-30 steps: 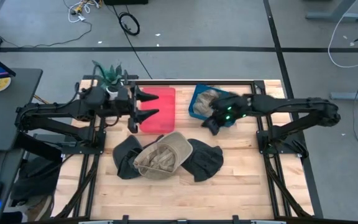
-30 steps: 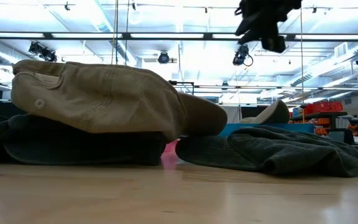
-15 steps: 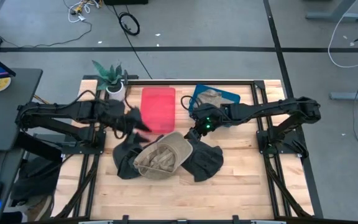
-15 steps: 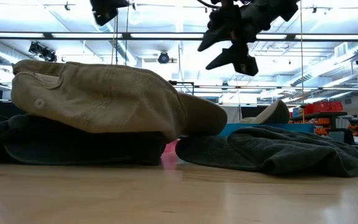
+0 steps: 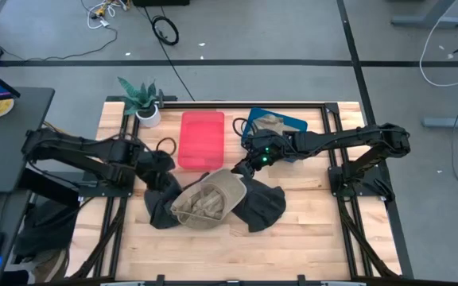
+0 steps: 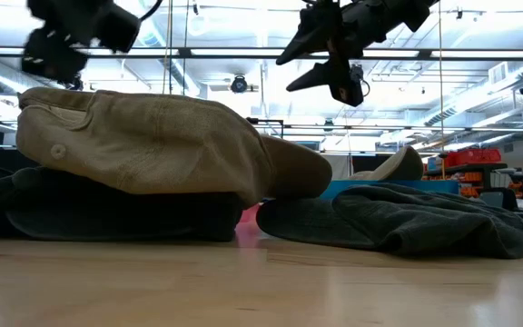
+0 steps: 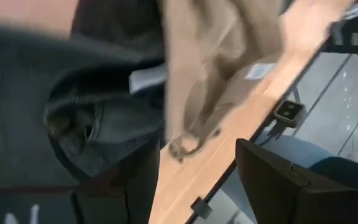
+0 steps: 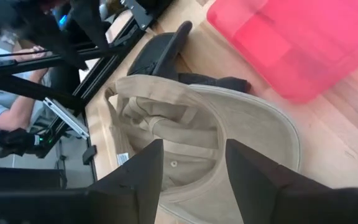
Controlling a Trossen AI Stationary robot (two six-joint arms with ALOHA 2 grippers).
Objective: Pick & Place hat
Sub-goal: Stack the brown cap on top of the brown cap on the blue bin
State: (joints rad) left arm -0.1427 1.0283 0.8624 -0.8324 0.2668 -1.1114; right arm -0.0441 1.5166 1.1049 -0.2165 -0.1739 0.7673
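From where I stand, one camera hangs well above the wooden table (image 5: 293, 230) and looks straight down, taking in the whole tabletop, both arms and the floor around. A second sits at tabletop height, close to the tan hat (image 6: 152, 145), facing level across the wood toward the ceiling lights. Each wrist camera rides its arm and looks down past its own dark fingers from close range. All four views share that tan hat (image 5: 207, 199) lying on the dark hats; the right wrist view and the overhead also share the red bin (image 8: 297, 43).
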